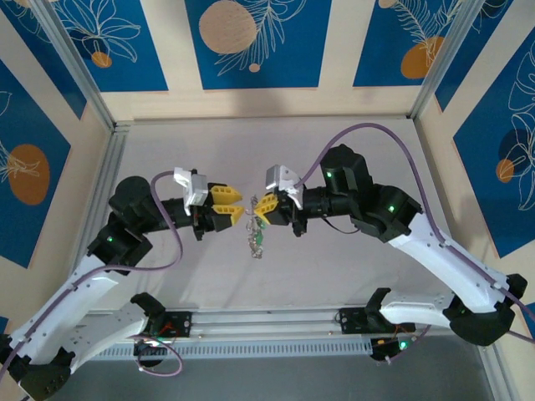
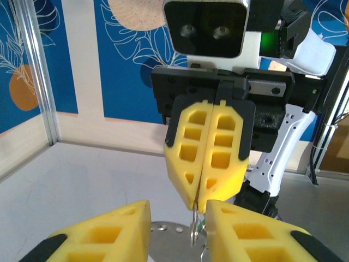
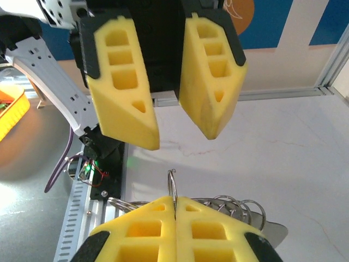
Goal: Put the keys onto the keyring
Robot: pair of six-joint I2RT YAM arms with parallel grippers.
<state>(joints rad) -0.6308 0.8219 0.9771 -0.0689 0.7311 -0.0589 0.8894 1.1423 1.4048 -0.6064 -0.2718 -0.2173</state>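
Silvery wire of the keyring (image 3: pixel 173 183) sits pinched between your fully closed right fingers (image 3: pixel 178 210), keys (image 1: pixel 256 241) dangling beneath them over the bench (image 1: pixel 334 271), apparently to present it to your left fingers (image 1: pixel 227 204), partly parted and empty just opposite.

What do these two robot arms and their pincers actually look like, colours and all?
The left arm and right arm have white shells, black joints with green lights, and a purple cable looping along each. The left pincer and right pincer each have two chunky yellow wedge fingers with cut-out pockets, backed in black.
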